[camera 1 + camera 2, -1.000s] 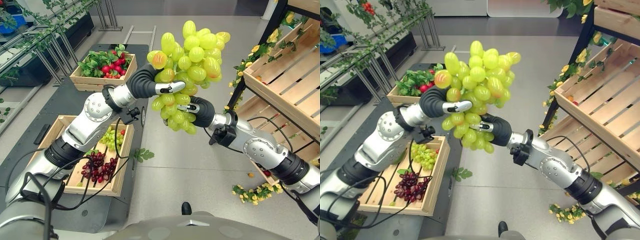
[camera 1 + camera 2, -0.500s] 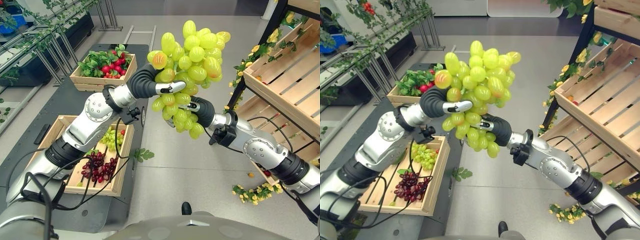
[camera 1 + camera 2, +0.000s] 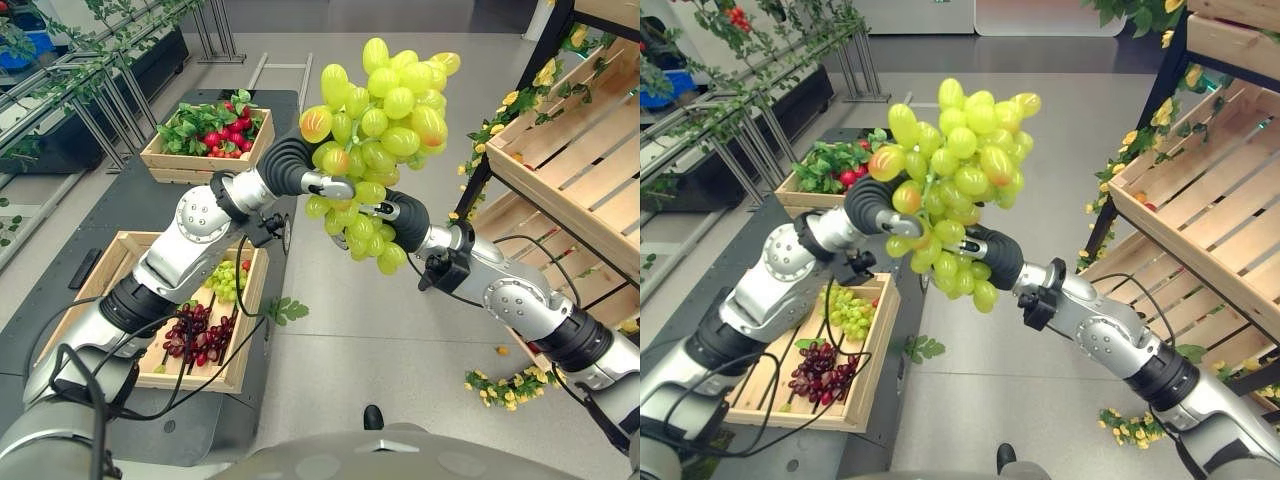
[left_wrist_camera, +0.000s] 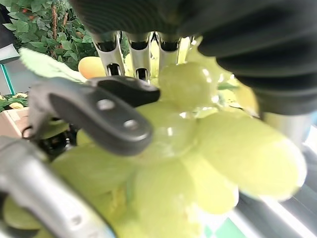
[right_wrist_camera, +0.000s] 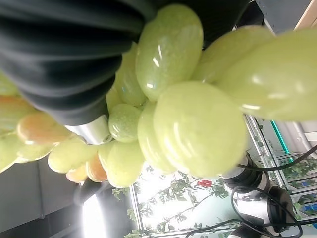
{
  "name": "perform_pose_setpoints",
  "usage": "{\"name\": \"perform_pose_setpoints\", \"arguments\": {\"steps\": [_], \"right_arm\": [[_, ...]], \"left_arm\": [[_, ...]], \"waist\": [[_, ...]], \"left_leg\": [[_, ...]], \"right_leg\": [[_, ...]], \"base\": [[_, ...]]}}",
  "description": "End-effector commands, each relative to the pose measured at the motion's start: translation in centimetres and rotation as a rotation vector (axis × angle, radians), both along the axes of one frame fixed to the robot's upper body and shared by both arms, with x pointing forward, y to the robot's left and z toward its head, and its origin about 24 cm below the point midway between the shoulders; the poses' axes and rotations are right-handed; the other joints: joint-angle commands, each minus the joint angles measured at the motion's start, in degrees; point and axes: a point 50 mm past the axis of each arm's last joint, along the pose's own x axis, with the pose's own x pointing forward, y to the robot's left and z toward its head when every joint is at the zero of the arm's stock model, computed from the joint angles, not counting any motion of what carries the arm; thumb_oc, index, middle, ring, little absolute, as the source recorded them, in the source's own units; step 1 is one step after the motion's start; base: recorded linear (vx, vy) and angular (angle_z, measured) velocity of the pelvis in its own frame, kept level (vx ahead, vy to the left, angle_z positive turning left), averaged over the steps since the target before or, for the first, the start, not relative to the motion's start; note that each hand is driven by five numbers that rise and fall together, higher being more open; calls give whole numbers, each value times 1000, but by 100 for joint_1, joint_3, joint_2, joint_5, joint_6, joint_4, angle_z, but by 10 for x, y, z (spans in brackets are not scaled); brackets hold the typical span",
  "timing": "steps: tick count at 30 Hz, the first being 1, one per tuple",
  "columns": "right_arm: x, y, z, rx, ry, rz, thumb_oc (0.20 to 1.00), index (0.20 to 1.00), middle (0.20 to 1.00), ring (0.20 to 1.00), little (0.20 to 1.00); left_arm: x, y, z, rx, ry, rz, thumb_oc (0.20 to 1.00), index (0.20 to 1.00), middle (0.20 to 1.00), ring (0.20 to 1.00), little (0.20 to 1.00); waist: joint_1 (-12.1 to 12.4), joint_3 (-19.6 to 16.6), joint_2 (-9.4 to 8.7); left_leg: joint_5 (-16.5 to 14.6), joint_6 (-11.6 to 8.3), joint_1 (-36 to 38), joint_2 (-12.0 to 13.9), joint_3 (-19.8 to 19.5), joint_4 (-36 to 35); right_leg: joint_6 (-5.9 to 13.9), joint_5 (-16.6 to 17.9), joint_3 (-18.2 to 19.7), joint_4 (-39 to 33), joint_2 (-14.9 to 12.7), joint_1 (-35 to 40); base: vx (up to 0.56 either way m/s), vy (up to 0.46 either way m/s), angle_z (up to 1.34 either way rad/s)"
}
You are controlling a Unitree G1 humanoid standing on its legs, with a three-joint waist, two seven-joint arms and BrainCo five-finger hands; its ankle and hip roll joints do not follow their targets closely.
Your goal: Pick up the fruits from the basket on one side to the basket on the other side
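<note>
A big bunch of green grapes (image 3: 385, 110) hangs in mid-air in front of me, between both hands. My left hand (image 3: 290, 165) comes in from the left and is opening at the bunch's middle; in the left wrist view its thumb (image 4: 106, 116) and fingers (image 4: 141, 54) are spread round the grapes (image 4: 198, 148). From the right, my right hand (image 3: 405, 220) is shut on the lower part of the bunch, a finger (image 3: 378, 209) lying across the fruit. Grapes (image 5: 198, 124) crowd round it in the right wrist view.
A wooden crate (image 3: 252, 320) on the dark table at lower left holds green grapes (image 3: 228, 280) and purple grapes (image 3: 195, 335). A farther crate (image 3: 165, 160) holds red fruit and leaves. Slatted wooden shelves (image 3: 570, 150) stand at right. A leaf (image 3: 285, 308) and yellow flowers (image 3: 510, 385) lie on the floor.
The lower part of the bunch has swung right and down toward the right hand. The left hand has turned a little at the wrist, and the top of the bunch has lifted slightly.
</note>
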Motion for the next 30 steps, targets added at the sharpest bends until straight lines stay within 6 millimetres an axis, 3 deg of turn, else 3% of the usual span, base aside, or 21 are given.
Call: {"name": "perform_pose_setpoints", "arguments": {"steps": [1, 17, 21, 24, 28, 30], "right_arm": [[-5, -3, 32, 150, -146, -23, 200, 200, 200, 200, 200], [1, -17, 38, 231, -202, -151, 200, 200, 200, 200, 200], [2, -27, 43, 263, -230, -217, 200, 200, 200, 200, 200], [2, -38, 45, 278, -250, -272, 200, 200, 200, 200, 200], [3, -46, 46, 284, -268, -316, 200, 200, 200, 200, 200], [4, -45, 48, 303, -276, -320, 200, 200, 200, 200, 200]], "left_arm": [[14, 8, 18, -62, -44, 51, 1000, 1000, 1000, 1000, 1000], [27, 20, 7, -67, 18, 128, 1000, 1000, 1000, 1000, 1000], [31, 27, -4, -92, 66, 168, 1000, 1000, 1000, 1000, 1000], [32, 35, -12, -108, 102, 200, 1000, 1000, 1000, 1000, 1000], [30, 45, -27, -128, 153, 241, 1000, 1000, 1000, 1000, 1000], [26, 56, -34, -136, 171, 283, 1000, 1000, 1000, 1000, 1000]], "waist": [[-71, -171, -179], [-281, -109, 113], [-374, -92, 82], [-432, -23, 2], [-337, 104, -180], [-181, 117, -261]], "left_leg": [[35, -26, -123, -93, -411, 76], [59, -221, -284, 45, -434, 513], [7, -326, -345, 169, -460, 898], [134, -426, -518, 299, -571, 1517], [333, -426, -870, 40, -1012, 2266], [97, -274, -1018, -300, -1346, 2124]], "right_leg": [[525, -375, -130, 280, -282, 321], [367, -503, -195, 371, -229, 343], [277, -576, -141, 374, -154, 412], [172, -612, -63, 367, -65, 504], [95, -580, 145, 359, -61, 548], [102, -581, 382, 389, -27, 505]], "base": [[-24, -41, 1], [-12, -47, 6], [13, -121, -2], [19, -118, -6], [17, -78, -31], [45, -41, -69]]}}
